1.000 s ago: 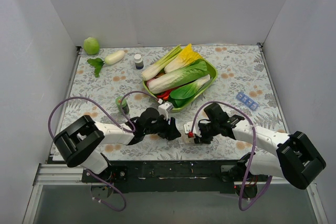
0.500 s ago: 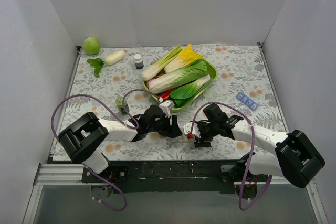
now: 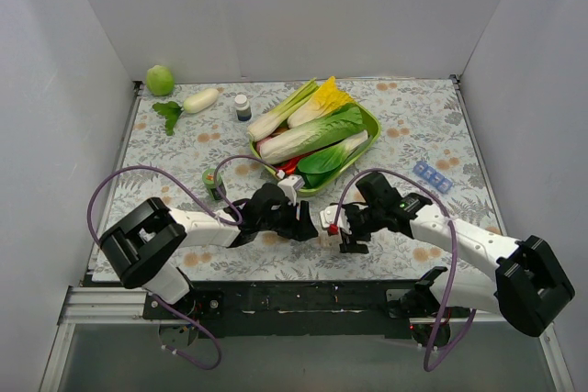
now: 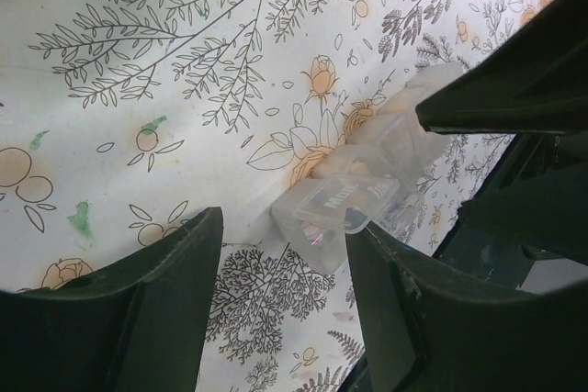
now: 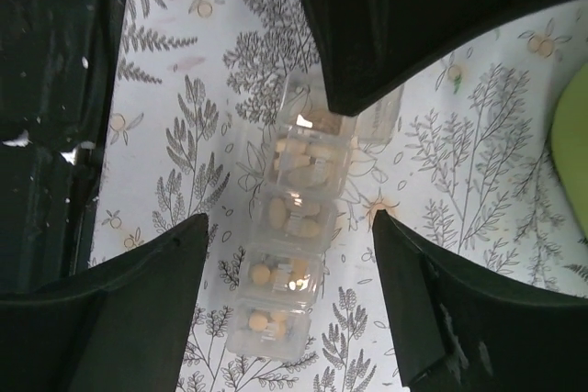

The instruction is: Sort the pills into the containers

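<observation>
The containers (image 5: 280, 273) are a clear strip of small square compartments lying flat on the floral cloth, seen from above as a pale strip (image 3: 323, 225) between the two arms. Beige pills (image 5: 276, 213) lie inside the compartments. My right gripper (image 5: 289, 227) is open above the strip, a finger on each side, with cloth showing in both gaps. My left gripper (image 4: 285, 227) is open at the strip's end (image 4: 340, 199). That end sits close against its right finger, and there is a wide gap to its left finger. The left gripper's dark body (image 5: 395, 25) covers the strip's far end.
A green bowl (image 3: 372, 121) of vegetables stands just behind both grippers. A blue pill box (image 3: 433, 176) lies at the right. A green-capped bottle (image 3: 215, 181) stands just behind the left arm. A small bottle (image 3: 243, 107), a white radish (image 3: 200, 100) and a green fruit (image 3: 160, 80) sit far back.
My right gripper has opened wider and has drawn up off the strip. The left gripper has barely moved from the strip's end.
</observation>
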Controlling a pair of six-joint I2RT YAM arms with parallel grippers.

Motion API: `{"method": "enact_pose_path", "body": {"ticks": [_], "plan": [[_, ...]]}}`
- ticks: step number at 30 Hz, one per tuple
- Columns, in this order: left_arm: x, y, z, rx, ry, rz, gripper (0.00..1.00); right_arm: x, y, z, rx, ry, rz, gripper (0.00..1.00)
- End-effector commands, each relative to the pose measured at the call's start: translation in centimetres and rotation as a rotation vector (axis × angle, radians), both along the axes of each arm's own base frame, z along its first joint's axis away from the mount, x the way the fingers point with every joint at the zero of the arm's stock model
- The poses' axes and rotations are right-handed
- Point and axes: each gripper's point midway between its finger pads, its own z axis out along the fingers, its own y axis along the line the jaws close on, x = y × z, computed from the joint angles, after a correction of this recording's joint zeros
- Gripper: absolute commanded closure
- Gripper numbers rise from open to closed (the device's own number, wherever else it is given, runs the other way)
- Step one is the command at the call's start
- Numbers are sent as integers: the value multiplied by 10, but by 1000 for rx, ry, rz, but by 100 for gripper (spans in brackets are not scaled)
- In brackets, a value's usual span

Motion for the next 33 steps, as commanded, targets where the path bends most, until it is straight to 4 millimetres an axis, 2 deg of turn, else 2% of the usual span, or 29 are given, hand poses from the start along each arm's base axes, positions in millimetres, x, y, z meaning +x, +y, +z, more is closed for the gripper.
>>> {"method": "enact_pose_path", "body": {"ticks": [1,4,10,14,19,22,25,26,29,33], "plan": [[2,-5,22,-53,-12,7,46,-6,16,37,90,47,24,22],[1,-7,28,-76,6,14,47,-4,15,36,76,61,-9,25],[-2,-12,41,-126,27,14,47,1,-11,-9,-45,50,-114,24],[4,-15,40,-113,41,35,50,6,-22,-23,-82,29,-166,25],[16,-12,23,-45,72,119,57,11,-25,-27,-100,2,-170,27],[19,-13,14,-21,98,140,57,10,-27,-31,-111,2,-166,35],[24,-15,6,10,116,160,58,11,-29,-34,-124,-2,-164,50],[24,-11,-7,51,140,177,58,11,-29,-34,-126,-2,-165,56],[30,-11,-14,81,150,214,61,10,-30,-35,-127,-6,-159,66],[33,-7,-16,95,149,243,64,11,-30,-35,-128,-13,-161,72]]}}
